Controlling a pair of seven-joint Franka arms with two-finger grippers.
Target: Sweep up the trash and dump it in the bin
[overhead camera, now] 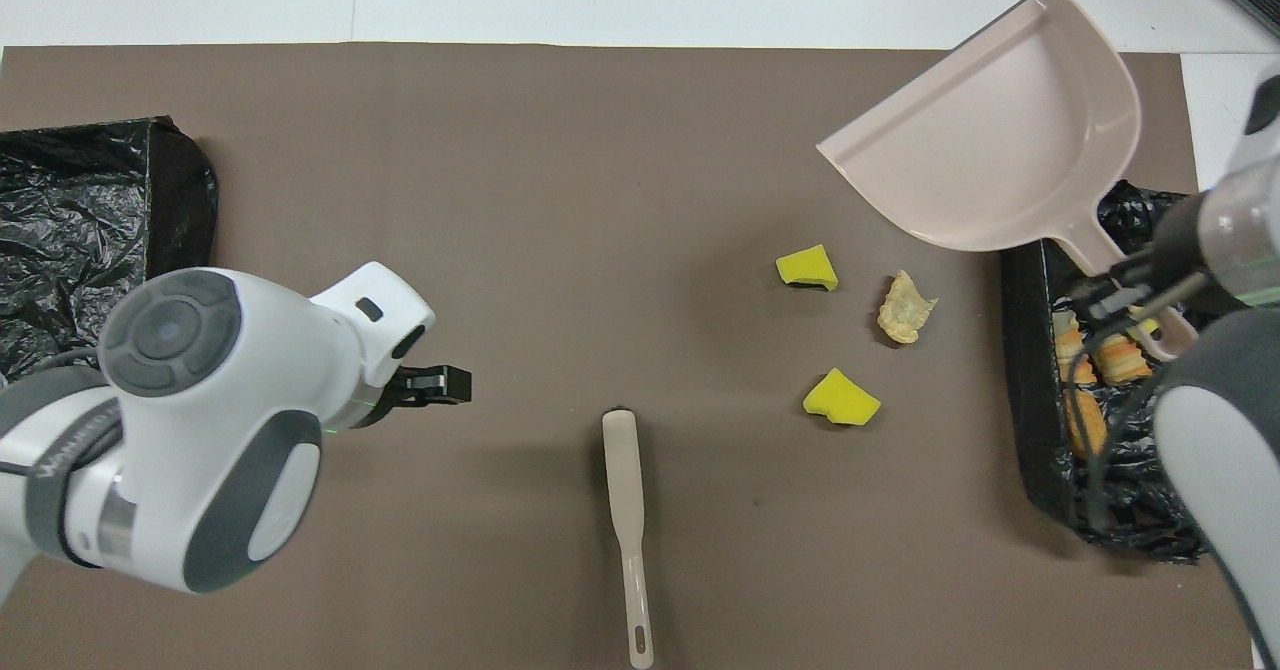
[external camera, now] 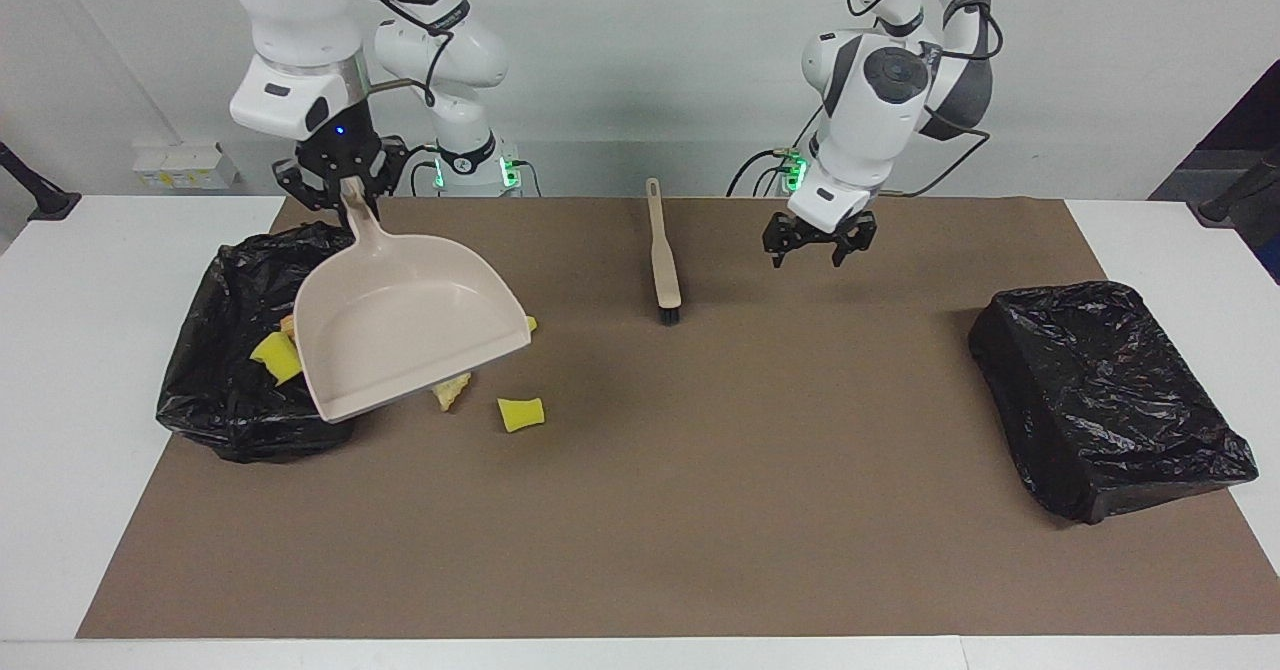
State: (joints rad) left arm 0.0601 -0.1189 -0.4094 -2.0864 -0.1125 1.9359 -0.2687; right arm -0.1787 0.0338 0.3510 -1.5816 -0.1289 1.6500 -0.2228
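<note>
The right gripper (external camera: 342, 182), in the upper left of the facing view, is pinched tight on the handle of a beige dustpan (external camera: 400, 335), which hangs tilted in the air with its mouth low. In that view the pan covers part of the bin and some scraps; from overhead it sits in the upper right of the frame, its open edge facing up and to the left.

The left gripper (external camera: 819, 247), right of centre in the upper half of the facing view, hangs over bare mat with its fingers spread wide and nothing between them. The brush (external camera: 662, 262) lies flat on the mat just beside it, untouched, bristles pointing away from the robots.

Trash still on the mat: a yellow sponge chunk (overhead camera: 808, 267), a tan pastry bit (overhead camera: 905, 307) and a second yellow chunk (overhead camera: 841, 398), clustered between the brush and the bin. The black-lined bin (external camera: 215, 400) at the left of the facing view holds another yellow piece (external camera: 275, 356) and golden-brown bits (overhead camera: 1115, 355).

A second black-bagged bin (external camera: 1105, 395) sits at the right of the facing view, close to the mat's edge. Between the brush and that bin, and along its front edge in the facing view, the brown mat (external camera: 700, 510) lies open. White worktop (external camera: 70, 510) borders it on both ends.
</note>
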